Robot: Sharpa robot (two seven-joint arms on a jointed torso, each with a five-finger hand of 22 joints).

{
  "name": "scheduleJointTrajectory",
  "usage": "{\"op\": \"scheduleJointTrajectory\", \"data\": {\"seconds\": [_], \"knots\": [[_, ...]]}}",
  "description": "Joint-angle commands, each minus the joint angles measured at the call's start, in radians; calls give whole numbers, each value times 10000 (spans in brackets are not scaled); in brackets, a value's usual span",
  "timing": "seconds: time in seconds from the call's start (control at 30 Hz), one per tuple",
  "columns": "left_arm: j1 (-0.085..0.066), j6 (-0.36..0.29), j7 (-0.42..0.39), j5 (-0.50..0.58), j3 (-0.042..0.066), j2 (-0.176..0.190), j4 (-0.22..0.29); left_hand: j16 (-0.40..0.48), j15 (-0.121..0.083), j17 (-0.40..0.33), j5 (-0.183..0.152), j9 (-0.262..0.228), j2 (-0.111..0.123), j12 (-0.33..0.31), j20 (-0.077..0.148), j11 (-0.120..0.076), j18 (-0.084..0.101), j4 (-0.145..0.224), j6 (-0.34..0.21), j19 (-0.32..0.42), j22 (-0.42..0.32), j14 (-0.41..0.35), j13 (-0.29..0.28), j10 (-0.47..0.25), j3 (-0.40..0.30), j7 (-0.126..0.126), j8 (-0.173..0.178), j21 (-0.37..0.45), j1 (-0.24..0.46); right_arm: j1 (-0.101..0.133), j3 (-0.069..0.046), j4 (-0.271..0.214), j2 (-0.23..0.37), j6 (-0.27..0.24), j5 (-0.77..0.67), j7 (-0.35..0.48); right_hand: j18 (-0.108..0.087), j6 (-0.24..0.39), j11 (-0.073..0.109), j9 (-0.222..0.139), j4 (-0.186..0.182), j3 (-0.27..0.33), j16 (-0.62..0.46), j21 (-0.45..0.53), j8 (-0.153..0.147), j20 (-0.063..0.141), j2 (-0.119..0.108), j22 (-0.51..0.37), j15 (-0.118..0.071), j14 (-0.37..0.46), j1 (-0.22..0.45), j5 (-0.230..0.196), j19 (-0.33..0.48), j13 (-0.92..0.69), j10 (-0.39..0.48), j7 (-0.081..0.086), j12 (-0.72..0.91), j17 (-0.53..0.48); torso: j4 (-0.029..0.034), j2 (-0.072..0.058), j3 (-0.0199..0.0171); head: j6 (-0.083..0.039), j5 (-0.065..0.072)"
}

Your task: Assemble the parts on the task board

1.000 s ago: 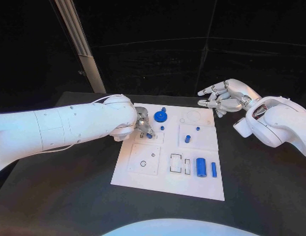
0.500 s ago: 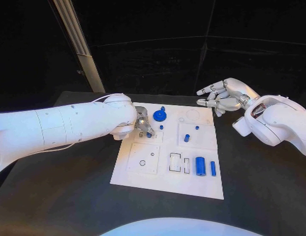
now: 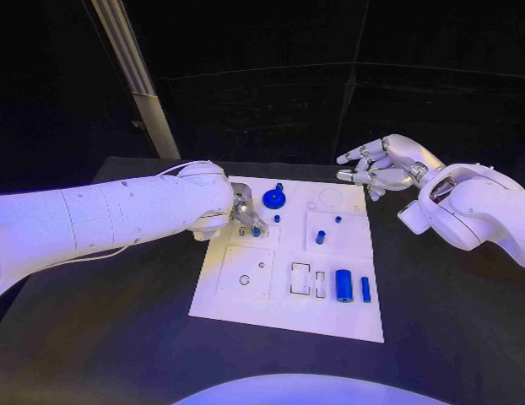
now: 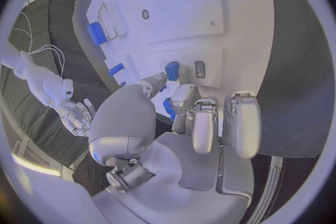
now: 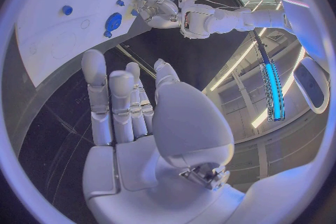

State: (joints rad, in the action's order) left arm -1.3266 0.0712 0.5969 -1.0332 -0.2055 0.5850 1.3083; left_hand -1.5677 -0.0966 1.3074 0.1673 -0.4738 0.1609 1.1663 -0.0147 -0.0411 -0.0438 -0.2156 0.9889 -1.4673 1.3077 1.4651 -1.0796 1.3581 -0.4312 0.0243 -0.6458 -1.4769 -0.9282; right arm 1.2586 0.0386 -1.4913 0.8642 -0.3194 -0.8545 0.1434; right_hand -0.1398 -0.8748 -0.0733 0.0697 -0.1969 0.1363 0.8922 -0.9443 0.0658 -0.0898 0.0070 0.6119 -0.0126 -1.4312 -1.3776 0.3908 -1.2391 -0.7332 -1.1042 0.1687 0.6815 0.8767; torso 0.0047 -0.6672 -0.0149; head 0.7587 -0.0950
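The left robot hand [image 3: 246,216] is low over the upper left part of the task board [image 3: 275,312], its fingers curled together about a small blue part [image 4: 171,70] at the fingertips [image 4: 183,75], without gripping it. Just beside that robot hand, towards the board's far edge, sits a round blue part [image 3: 273,200] with a short peg [image 3: 279,186] beyond it, and a tiny blue part [image 3: 276,218] lies close to the fingers.

The right robot hand [image 3: 382,166] hangs above the bench [image 3: 105,337] past the board's far right corner, well apart from every part; it holds nothing, fingers loosely bent and spread (the right wrist view shows them side by side with gaps between).

Further along the board, a small blue part [image 3: 321,237] and a smaller one [image 3: 338,219] stand in the right middle square. Near the front right, a thick blue cylinder [image 3: 344,286] lies next to a thin blue rod [image 3: 365,289], both lengthwise, with dark-outlined rectangular slots [image 3: 300,278] just to their left.

The white board rests flat in the middle of the black bench. Behind it the room is dark, with a pale slanted post [image 3: 135,80] rising at the back left
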Motion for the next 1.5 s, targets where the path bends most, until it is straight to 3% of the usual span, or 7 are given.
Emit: {"op": "scheduleJointTrajectory", "data": {"seconds": [0.03,0.4,0.6,0.7,0.87,1.17,1.5], "knots": [[-10,-112,10,-41,5,13,-11,-31,-54,2634,-44,22,80,53,63,-41,128,-200,72,-528,1275,1057,-16,64,534,-9,65,-41,179,18,-6,-2,-14,61,-18,19,-207,-26,4,8,-64,19,-78,83,48,-12,-16,-34,16,-49,111,46,-17,13,24,-35,-7,-23,-2,5,7,-21,4],[-100,-436,-147,-20,92,345,245,-31,-78,2634,-212,66,-115,-120,95,-60,103,-727,78,-492,1192,1057,192,-19,2208,-32,73,45,41,17,-6,44,-21,30,-18,15,-251,24,-29,2,-244,152,-212,342,35,-36,-38,-346,45,-24,274,-412,73,17,71,-8,69,-24,-7,3,1,-104,24],[-272,-179,-363,142,538,535,327,-31,-62,2634,-186,76,-244,-456,82,-34,68,-716,-31,-435,1042,1057,600,-212,2675,1,83,164,-173,17,-6,73,-22,30,-18,11,-255,27,-32,2,-256,165,-223,364,35,-38,-39,-370,47,-23,281,-446,78,16,78,-4,78,-20,-4,-2,0,-148,68],[-450,355,-682,401,773,607,194,-31,23,2634,-128,164,-431,-1263,25,88,-10,-440,-403,-295,696,1057,1535,-742,2751,142,277,433,-1054,17,-6,99,-25,38,-18,7,-253,27,-32,2,-259,167,-208,359,36,-39,-39,-362,48,-27,282,-450,74,16,78,-4,81,-3,10,-5,3,-170,99],[-780,1230,-1044,589,927,458,-478,-31,210,2634,-95,465,-663,-1929,-132,311,-83,-308,-929,-147,353,1057,2328,-1196,2556,419,777,717,-1775,17,-6,139,-47,49,-18,3,-254,27,-29,3,-255,163,-206,364,38,-40,-31,-362,47,-32,257,-416,69,16,82,-6,93,14,3,1,-1,-180,92],[-955,2586,-1141,291,870,-483,-2297,-31,288,2634,-179,664,-623,-1868,-240,378,-87,-608,-811,-150,376,1057,2378,-1151,2944,477,971,728,-1627,17,-5,187,-132,86,-18,-5,-253,26,-29,4,-254,163,-208,363,39,-41,-28,-357,46,-35,245,-397,63,16,85,-7,99,20,-42,-48,11,-204,30],[-685,2771,-1231,-574,720,-1143,-3625,-31,255,2634,-723,789,-905,-1636,-228,329,-78,-742,-522,-185,449,1057,2283,-1019,3744,411,1000,704,-1397,16,-5,231,-211,116,-18,6,-252,25,-27,4,-252,160,-202,361,42,-40,-22,-350,45,-41,228,-373,55,17,87,-8,107,35,-57,-80,13,-200,-36]]}}
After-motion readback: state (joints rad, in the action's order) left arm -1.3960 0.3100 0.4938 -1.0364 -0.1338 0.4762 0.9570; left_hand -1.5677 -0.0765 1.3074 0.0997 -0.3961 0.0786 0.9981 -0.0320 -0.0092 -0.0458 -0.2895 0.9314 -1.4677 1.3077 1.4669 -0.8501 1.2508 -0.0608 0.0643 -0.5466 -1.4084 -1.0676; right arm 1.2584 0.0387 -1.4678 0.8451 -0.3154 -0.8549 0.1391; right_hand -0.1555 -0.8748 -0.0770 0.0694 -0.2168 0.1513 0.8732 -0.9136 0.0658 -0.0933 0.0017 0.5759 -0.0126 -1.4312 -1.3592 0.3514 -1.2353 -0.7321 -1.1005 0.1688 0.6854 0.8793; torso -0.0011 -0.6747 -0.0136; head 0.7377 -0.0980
